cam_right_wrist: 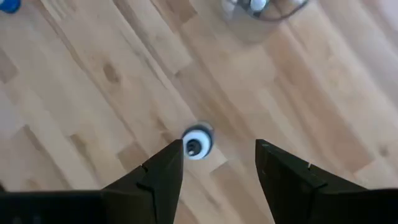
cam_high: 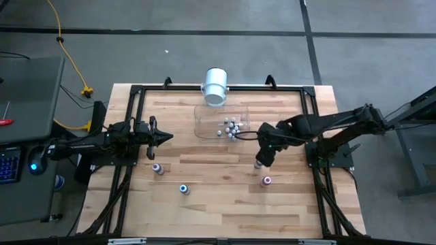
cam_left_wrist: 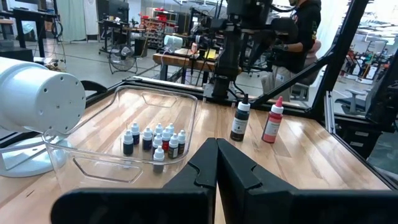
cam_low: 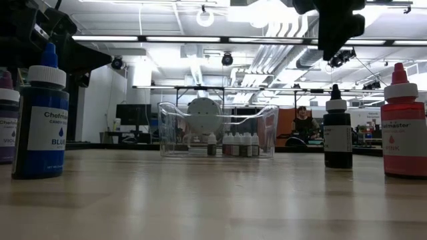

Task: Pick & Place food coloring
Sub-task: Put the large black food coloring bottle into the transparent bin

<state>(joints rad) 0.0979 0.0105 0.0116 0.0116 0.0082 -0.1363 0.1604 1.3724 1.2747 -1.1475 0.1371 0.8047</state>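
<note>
Right gripper [cam_right_wrist: 219, 163] spread open, empty, hanging directly above black bottle [cam_right_wrist: 197, 142]; bottle upright, cap-up, slightly off-centre toward one finger. Left gripper [cam_high: 163, 137] shut, farther off.

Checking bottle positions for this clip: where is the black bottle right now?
The black bottle stands upright on the table's right half in the high view, beside the pink bottle and below the open right gripper, outside the clear tub.

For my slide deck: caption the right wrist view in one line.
Open right gripper poised above an upright black bottle on the wooden table.
</note>
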